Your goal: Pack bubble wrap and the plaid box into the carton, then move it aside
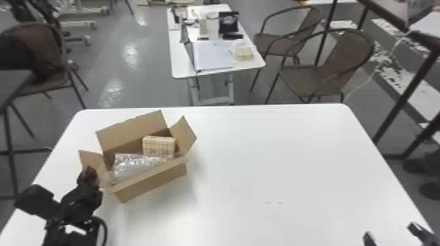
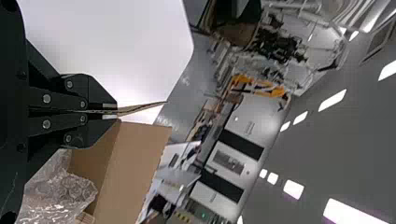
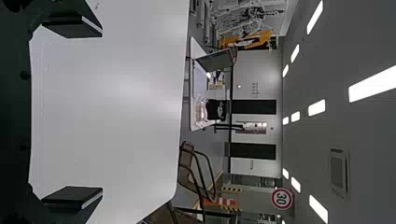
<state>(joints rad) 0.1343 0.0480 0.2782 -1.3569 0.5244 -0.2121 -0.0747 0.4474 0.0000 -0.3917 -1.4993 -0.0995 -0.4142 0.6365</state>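
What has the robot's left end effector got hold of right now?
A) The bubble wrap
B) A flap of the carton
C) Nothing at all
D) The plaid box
B: the left end effector has its two fingers closed on a cardboard flap of the carton.

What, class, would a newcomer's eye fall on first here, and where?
First, the open brown carton on the left of the white table, with bubble wrap and a plaid box inside. Next, the black left gripper, shut on the carton's left flap. The right gripper is open at the near right.
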